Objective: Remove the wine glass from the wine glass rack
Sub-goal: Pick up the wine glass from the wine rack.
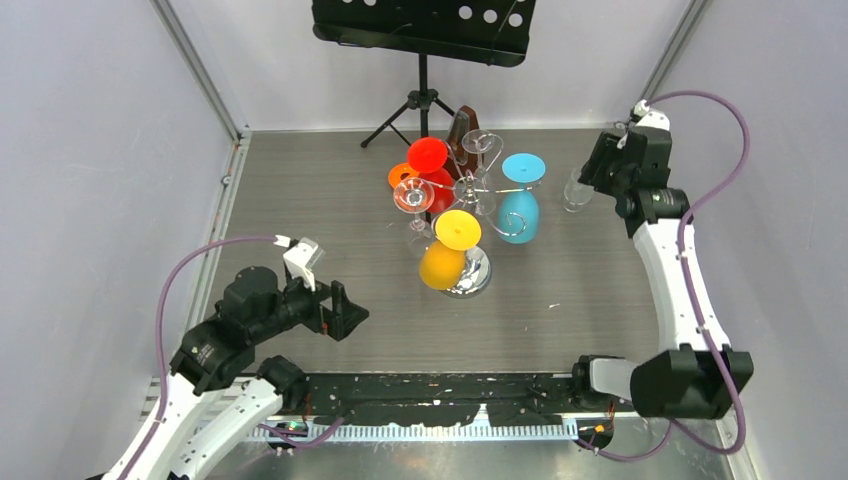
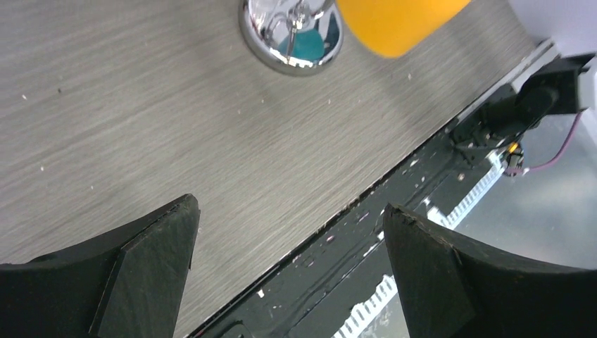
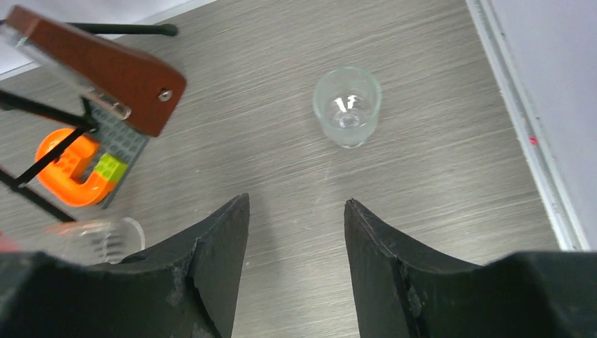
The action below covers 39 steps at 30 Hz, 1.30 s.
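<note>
The chrome wine glass rack (image 1: 478, 190) stands mid-table on its round mirror base (image 2: 291, 42). Yellow (image 1: 447, 250), red (image 1: 430, 165), blue (image 1: 520, 205) and clear (image 1: 412, 195) wine glasses hang upside down from its arms. A clear tumbler stands upright on the table to the right, apart from the rack. My right gripper (image 1: 603, 165) (image 3: 296, 200) hovers just behind it, open, with nothing between its fingers. Over the near table edge at the left, my left gripper (image 1: 345, 310) (image 2: 290, 205) is wide open and empty.
A black tripod music stand (image 1: 424, 35) stands at the back. A brown wedge-shaped object (image 1: 461, 135) (image 3: 105, 63) and an orange toy piece (image 3: 70, 176) lie behind the rack. A metal rail (image 3: 521, 120) runs along the right wall.
</note>
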{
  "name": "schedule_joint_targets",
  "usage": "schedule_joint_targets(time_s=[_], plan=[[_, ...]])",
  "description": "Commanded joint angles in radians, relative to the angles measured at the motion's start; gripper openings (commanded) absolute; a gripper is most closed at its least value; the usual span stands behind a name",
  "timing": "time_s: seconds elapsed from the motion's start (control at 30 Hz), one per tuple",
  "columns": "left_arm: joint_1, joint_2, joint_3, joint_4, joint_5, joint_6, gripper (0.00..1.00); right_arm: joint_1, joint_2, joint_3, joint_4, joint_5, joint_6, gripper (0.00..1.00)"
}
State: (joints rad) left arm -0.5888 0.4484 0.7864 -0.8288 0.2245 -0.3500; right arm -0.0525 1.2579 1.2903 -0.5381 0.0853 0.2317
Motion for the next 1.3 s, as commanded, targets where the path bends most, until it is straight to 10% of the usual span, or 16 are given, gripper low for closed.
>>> schedule_joint_targets(time_s=[0.0, 1.27], plan=[[0.004, 0.048, 0.119, 0.046, -0.026, -0.018, 1.0, 0.066, -0.139, -0.067, 0.125, -0.043, 0.052, 0.59], [0.106, 0.507, 0.4, 0.524, 0.209, -0.52, 0.86, 0.098, -0.933, -0.519, 0.139, -0.293, 0.096, 0.54]])
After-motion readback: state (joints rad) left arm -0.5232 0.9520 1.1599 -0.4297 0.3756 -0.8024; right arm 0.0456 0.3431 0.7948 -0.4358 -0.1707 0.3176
